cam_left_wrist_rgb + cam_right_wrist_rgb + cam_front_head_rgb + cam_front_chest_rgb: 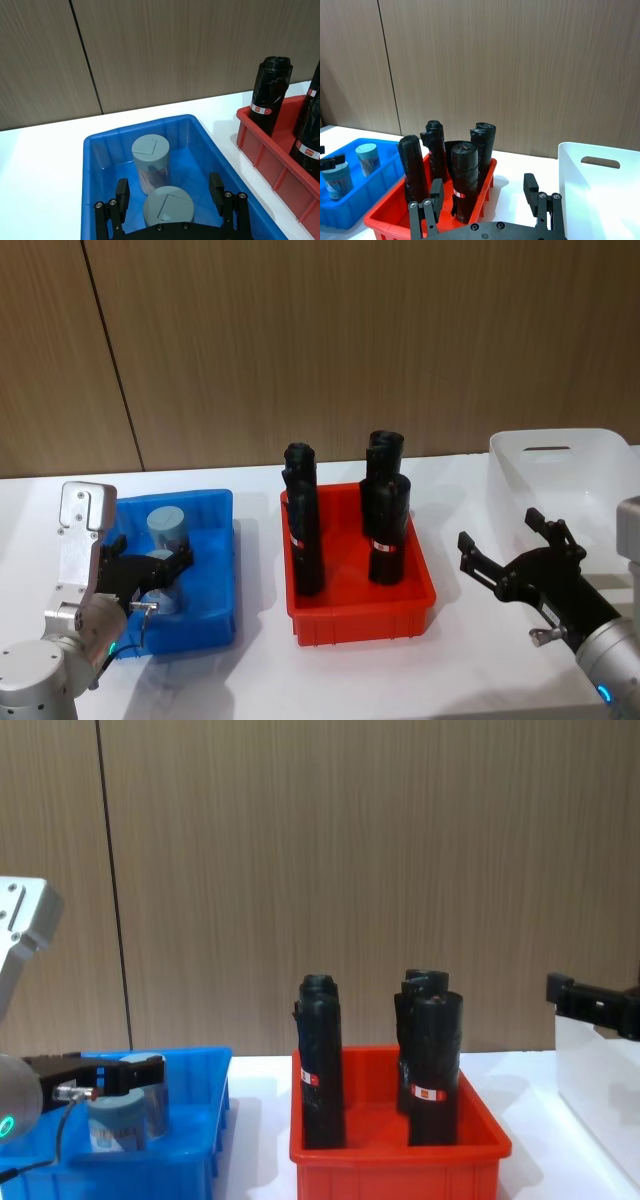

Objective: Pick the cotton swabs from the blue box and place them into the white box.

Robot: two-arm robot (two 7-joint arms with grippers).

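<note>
Left gripper [168,190] stood wide open inside the blue box [95,150], near the table's [250,680] left edge, fingers [122,194] flanking the nearer cotton swabs [168,207] tub without gripping. Right gripper [503,532] hung open and empty beside the white box [600,455].

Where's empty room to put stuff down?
Free: inside the white box, and the table between it and the red bin, by the right gripper. Crowded: the blue box, left gripper around a cotton swab tub; red bin's black rolls.

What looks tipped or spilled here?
Nothing stands out. Both clear plastic cotton swab tubs with grey-blue lids stand upright in the bright blue plastic bin, and the black rolls stand in the red plastic bin.
</note>
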